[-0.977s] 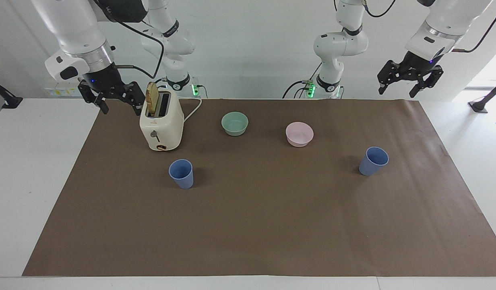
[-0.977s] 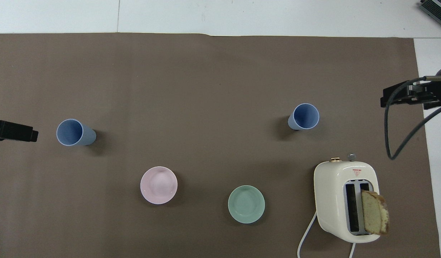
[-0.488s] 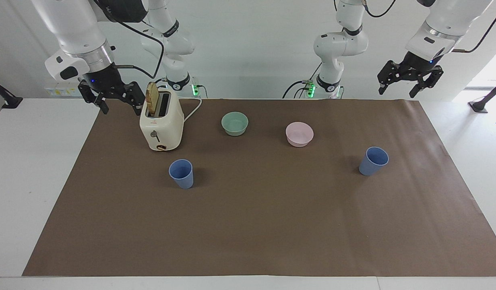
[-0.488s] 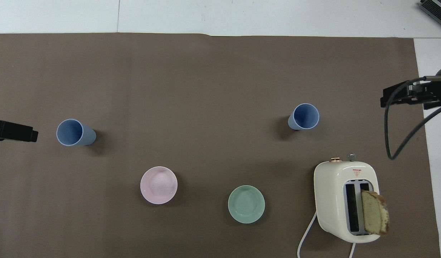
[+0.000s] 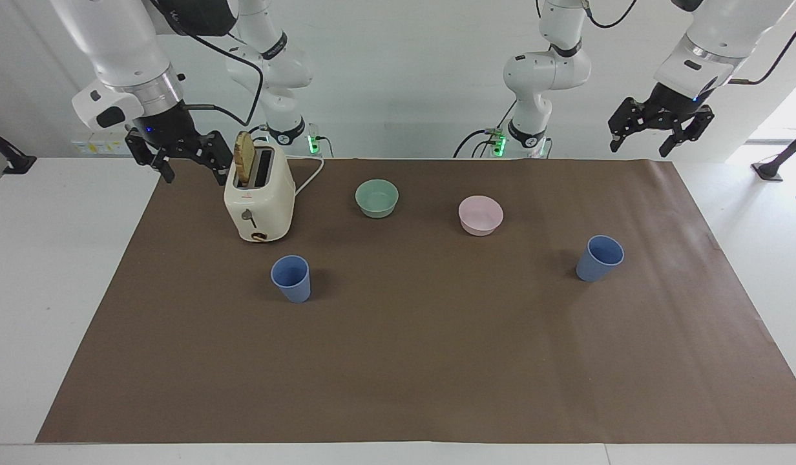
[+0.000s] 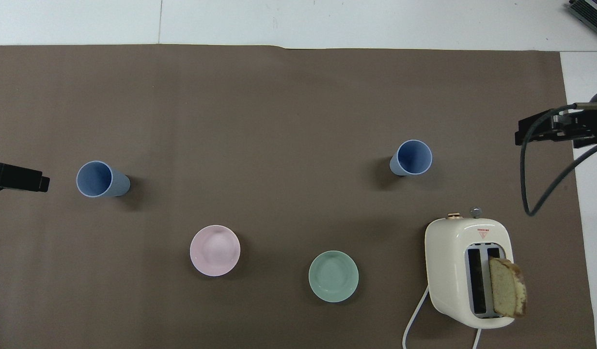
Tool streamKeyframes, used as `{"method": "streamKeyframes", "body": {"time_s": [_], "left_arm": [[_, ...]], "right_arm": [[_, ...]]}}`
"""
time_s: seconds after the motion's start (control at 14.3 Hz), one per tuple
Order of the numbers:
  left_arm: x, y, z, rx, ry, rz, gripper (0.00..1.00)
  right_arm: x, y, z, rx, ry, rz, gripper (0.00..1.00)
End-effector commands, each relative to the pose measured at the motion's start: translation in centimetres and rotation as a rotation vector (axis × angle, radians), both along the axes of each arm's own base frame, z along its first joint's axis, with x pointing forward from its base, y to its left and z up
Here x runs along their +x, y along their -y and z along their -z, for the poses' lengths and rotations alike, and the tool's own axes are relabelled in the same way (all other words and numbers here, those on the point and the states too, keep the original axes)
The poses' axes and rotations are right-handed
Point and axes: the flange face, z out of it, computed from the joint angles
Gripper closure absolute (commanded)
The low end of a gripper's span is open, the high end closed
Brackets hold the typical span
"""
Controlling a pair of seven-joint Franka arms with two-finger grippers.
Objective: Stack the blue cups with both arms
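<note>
I see my left gripper (image 5: pixel 661 134) is raised; my right gripper (image 5: pixel 180 159) waits by the toaster (image 5: pixel 259 200); both gape empty; both blue cups (image 5: pixel 291 278) untouched.

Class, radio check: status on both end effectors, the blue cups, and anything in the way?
Left end effector open, raised. Right end effector open, raised beside toaster. Both blue cups upright, apart, untouched. No obstruction between them.
</note>
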Motion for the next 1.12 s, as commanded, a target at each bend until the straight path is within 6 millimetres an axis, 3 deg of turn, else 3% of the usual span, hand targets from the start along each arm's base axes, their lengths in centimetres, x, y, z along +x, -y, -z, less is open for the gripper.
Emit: {"method": "streamKeyframes", "body": {"time_s": [0.0,0.28,0.7,0.98,1.05], "left_arm": [[-0.5,-1.1,0.3,-0.013,0.004,-0.02,0.0],[0.2,-2.6,2.4,-0.013,-0.013,-0.054,0.0],[3.2,-5.7,11.8,-0.017,0.03,-0.127,0.0],[4.9,-9.6,18.6,-0.045,0.008,-0.266,0.0],[5.1,-9.8,20.0,-0.057,0.011,-0.281,0.0]], "right_arm": [[-0.2,0.2,0.1,0.011,0.011,-0.015,0.0],[-0.2,0.2,0.1,0.011,0.011,-0.016,0.0],[-0.2,0.2,0.1,0.011,0.011,-0.018,0.0],[-0.2,0.2,0.1,0.011,0.011,-0.018,0.0],[-0.2,0.2,0.1,0.011,0.011,-0.018,0.0]]}}
